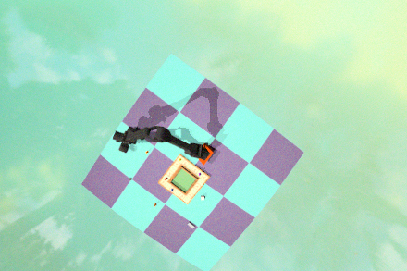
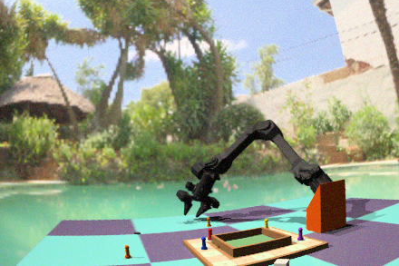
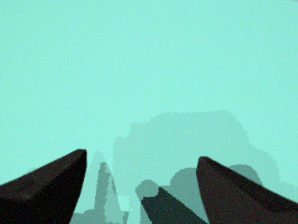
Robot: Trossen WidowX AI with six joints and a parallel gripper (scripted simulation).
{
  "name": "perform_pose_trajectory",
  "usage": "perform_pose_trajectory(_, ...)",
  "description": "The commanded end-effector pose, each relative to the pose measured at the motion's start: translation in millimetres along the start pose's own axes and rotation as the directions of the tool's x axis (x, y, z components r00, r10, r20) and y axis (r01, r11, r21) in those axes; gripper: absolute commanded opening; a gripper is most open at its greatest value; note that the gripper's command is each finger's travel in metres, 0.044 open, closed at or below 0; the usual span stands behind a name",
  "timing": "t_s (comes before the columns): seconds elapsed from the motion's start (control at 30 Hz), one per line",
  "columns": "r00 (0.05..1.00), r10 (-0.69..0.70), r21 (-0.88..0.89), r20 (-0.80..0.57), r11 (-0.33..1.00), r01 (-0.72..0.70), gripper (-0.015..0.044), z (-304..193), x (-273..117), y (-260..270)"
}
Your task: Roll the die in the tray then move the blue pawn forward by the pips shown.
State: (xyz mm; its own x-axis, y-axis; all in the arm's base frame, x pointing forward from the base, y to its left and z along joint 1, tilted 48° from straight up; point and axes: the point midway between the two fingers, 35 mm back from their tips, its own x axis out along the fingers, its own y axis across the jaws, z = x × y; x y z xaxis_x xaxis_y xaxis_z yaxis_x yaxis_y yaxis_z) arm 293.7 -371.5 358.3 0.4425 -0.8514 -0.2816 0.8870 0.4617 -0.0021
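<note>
My gripper [image 1: 118, 142] [image 2: 192, 215] [image 3: 143, 161] is open and empty, in the air left of the board in the top view. The blue pawn [image 1: 172, 190] [image 2: 203, 243] stands on the cream board [image 1: 187, 200] [image 2: 213, 254]. The green-floored tray [image 1: 184, 179] [image 2: 263, 245] with brown walls sits in the board's middle. A small white cube, looking like the die [image 1: 203, 197] [image 2: 281, 262], lies outside the board; its pips are too small to read. The wrist view shows only the table's turquoise surface and shadows between the fingers.
Red [image 1: 166, 178] [image 2: 209, 233], yellow [image 1: 180, 159] [image 2: 267, 223] and purple [image 1: 200, 174] [image 2: 300, 233] pawns stand on the board. Two orange pawns [image 1: 147, 152] [image 1: 155, 204] stand off it. A pale block [image 1: 191, 225] and a small dark object [image 1: 130, 178] lie outside.
</note>
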Motion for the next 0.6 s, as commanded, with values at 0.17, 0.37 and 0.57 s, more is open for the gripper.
perform_pose_trajectory(0.17, 0.974, 0.133, -0.148, -0.183, 0.976, -0.161, 0.0275, -69, -1, 107)
perform_pose_trajectory(0.37, 0.916, 0.200, -0.297, -0.348, 0.903, -0.310, 0.0275, -150, -9, 185)
perform_pose_trajectory(0.57, 0.846, 0.186, -0.407, -0.500, 0.812, -0.419, 0.0275, -230, -32, 242)
